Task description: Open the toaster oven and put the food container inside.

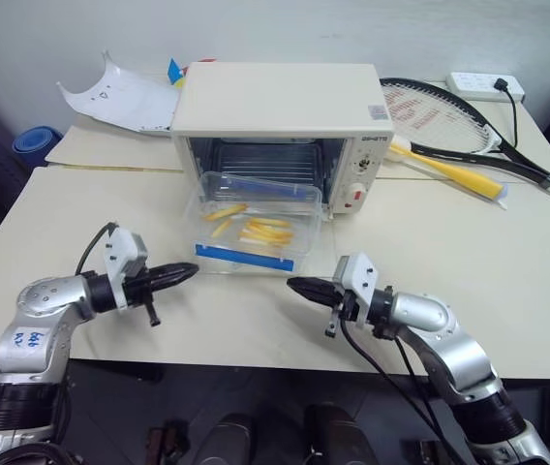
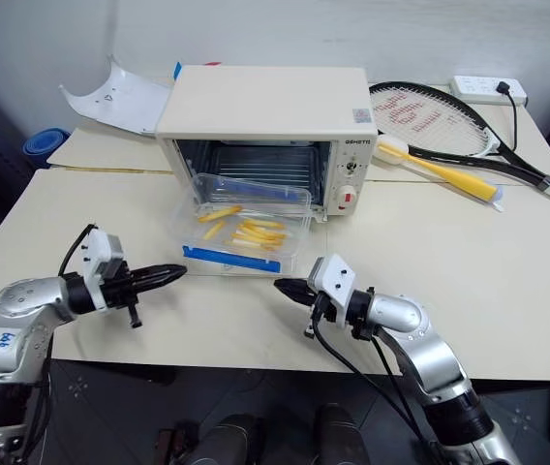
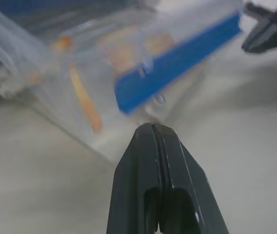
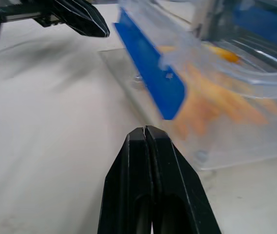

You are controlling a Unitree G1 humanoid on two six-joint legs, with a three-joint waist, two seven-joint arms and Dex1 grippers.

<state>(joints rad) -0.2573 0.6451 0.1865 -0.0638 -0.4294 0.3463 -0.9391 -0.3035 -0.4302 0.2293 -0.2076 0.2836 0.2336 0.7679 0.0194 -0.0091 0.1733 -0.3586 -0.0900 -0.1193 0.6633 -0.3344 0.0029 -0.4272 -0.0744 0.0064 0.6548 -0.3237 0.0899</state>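
My left pincer [image 1: 190, 272] and right pincer [image 1: 296, 285] are pinched together (holding nothing); I should push the food container [image 1: 253, 223] evenly into the toaster oven [image 1: 280, 126].

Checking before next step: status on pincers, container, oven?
Left pincer and right pincer shut, empty, flanking the food container. Container sits on the toaster oven open door, not inside. Nothing blocking.

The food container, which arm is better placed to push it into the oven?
Roughly even, probably both. The food container sits on the toaster oven's lowered door. The left gripper and right gripper, jaws shut, flank its blue near edge, neither touching.
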